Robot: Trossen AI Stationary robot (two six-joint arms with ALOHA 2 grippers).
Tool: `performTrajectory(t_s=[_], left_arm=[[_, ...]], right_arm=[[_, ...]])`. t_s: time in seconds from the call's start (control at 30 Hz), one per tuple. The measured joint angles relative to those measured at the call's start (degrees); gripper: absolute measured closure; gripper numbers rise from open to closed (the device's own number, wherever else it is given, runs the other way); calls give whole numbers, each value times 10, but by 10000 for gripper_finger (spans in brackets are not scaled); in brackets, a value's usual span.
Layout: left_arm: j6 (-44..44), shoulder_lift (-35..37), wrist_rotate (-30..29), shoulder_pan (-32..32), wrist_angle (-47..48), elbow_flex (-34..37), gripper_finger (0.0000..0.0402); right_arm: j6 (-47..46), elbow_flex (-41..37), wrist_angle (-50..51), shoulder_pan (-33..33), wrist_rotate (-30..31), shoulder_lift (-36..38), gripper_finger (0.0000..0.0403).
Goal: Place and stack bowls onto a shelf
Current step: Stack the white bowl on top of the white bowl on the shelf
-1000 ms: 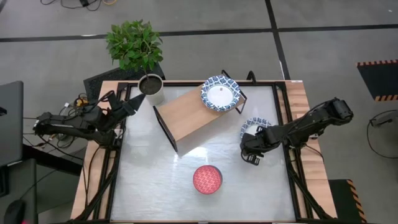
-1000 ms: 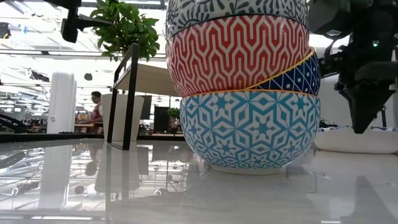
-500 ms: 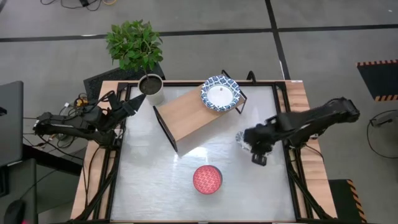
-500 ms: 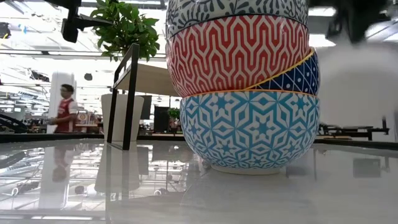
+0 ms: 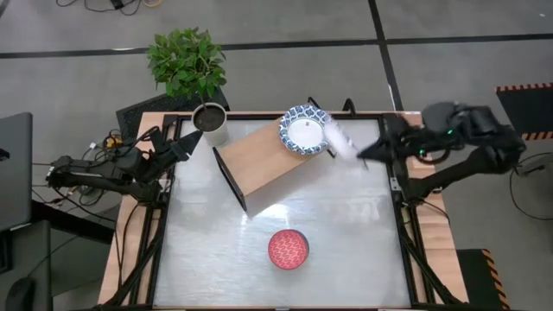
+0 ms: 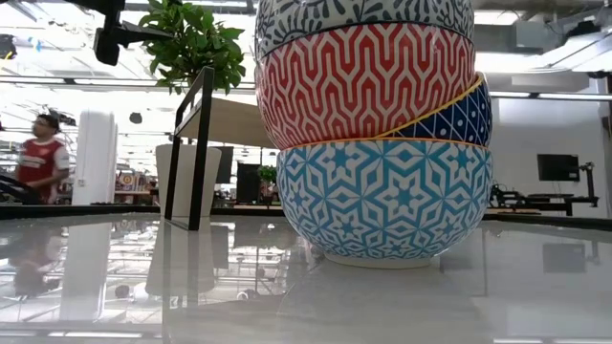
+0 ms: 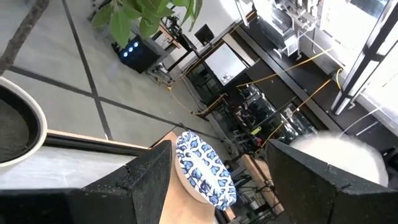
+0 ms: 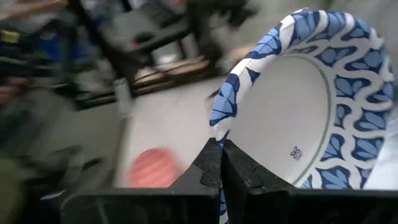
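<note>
Glossy white tabletop point(image 5: 346, 250), wood-edged, on a grey floor.

Shelf point(image 5: 263, 155): wooden plank top, black legs, set at an angle toward the far side.

Patterned bowl point(image 5: 305, 130): blue-and-white, white centre, resting on the shelf's far end.

Second patterned bowl point(image 8: 298, 99): rim clenched in the right hand point(image 8: 219, 163), raised above the tabletop just beside the shelf's bowl.

Stacked bowls point(image 5: 288, 249): red on top, near the front edge.

Left hand point(image 5: 186, 145): parked beside the plant pot point(image 5: 210, 121), fingers apart, holding nothing.
</note>
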State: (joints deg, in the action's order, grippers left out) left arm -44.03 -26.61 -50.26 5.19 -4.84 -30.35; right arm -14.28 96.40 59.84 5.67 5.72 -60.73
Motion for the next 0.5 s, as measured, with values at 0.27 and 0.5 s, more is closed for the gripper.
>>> performTrajectory(t_s=[0.27, 0.5], left_arm=[[0, 0, -1, 0, 4, 0, 155], [0, 0, -1, 0, 17, 0, 155]], right_arm=[[275, 19, -12, -88, 92, -93, 380], [385, 19, 16, -145, 93, -213, 379]])
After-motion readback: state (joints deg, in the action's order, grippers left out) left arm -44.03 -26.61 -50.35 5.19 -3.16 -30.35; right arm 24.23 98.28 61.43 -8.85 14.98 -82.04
